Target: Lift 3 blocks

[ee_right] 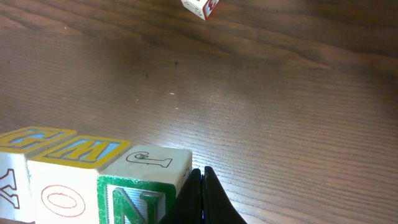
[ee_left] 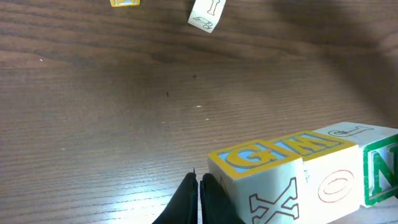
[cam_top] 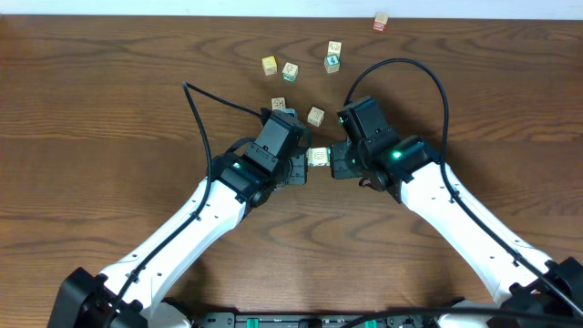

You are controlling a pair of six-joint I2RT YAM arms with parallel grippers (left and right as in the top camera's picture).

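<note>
Overhead, we are looking at a row of three small pale wooden alphabet cubes [cam_top: 318, 157] sitting between the two arms near the middle of the dark wooden table [cam_top: 109, 109]. The left gripper [cam_top: 303, 169] is pressing at the row's 9 o'clock end and the right gripper [cam_top: 333, 162] at its 3 o'clock end. Both grippers are showing their fingers clenched together with nothing between them, the tips butting against the ends of the row.

Through the left wrist camera, the left gripper [ee_left: 199, 183] is touching the cube with a yellow-and-blue G top [ee_left: 258, 180]. Toward 3 o'clock from it we are seeing the cube with a red O face [ee_left: 329, 177], then the cube with a bold green N [ee_left: 380, 174]. Through the right wrist camera, the right gripper [ee_right: 202, 180] is meeting that green N cube at its 3 o'clock side.

We can see that the row is clearing the table. Several loose cubes [cam_top: 290, 70] are lying between 11 and 12 o'clock of the row, and a reddish cube [cam_top: 381, 21] is lying well apart at 1 o'clock
</note>
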